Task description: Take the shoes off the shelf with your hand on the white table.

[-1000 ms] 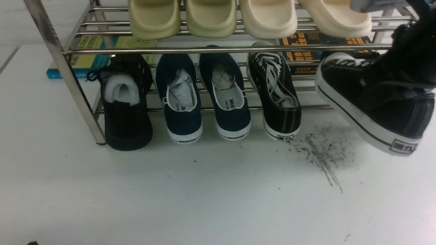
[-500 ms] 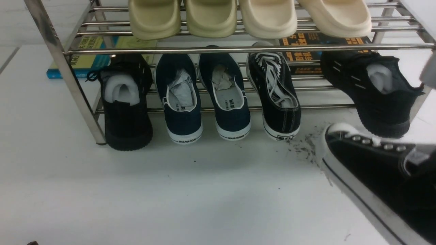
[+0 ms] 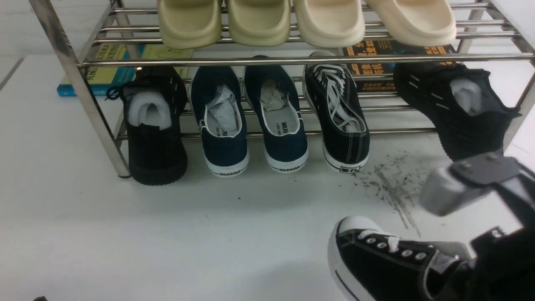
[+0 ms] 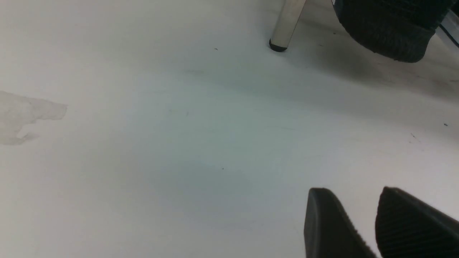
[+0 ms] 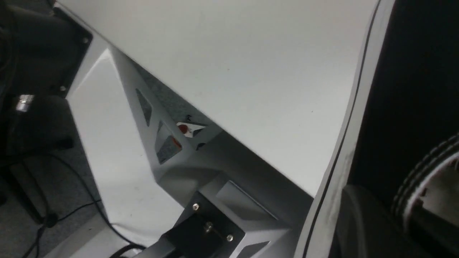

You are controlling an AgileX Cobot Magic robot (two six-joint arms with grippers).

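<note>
I am midway through the job. 1 sneaker [image 3: 384, 259] of the pair is off the shelf [image 3: 267, 60] and hangs in my right claw [image 3: 455, 263], low at about 5 o'clock in my forward view, with its toe pointing to 10 o'clock. That claw is squeezed nearly closed on the shoe's heel end, and the shoe's collar hides the fingertips. I cannot tell whether the sole touches the desk [image 3: 167, 234] yet.

The other sneaker [image 3: 340, 121] waits on the shelf's lower tier at about 2 o'clock. It stands between the navy slip-ons [image 3: 255, 125] and a black knit shoe [image 3: 459, 108].

As I judge it, my next move is to set this shoe flat on bare desk and let go. Then I reach back to 2 o'clock and take its mate by the heel rim, without nudging its neighbours or catching the rail above.

My left claw [image 4: 358, 229] hovers over bare desk near the shelf's leg [image 4: 285, 25], its 2 fingers a little apart and holding nothing.

The desk is white and smooth, with dark scuff marks [image 3: 393, 188] at about 4 o'clock, just beyond the held shoe's toe. Cream slippers [image 3: 259, 21] fill the top tier at 12 o'clock, and books [image 3: 108, 69] lie behind the shelf. My right wrist view shows the desk's near edge, a grey frame [image 5: 186, 165] beneath it and cables [image 5: 71, 215] on the floor.
</note>
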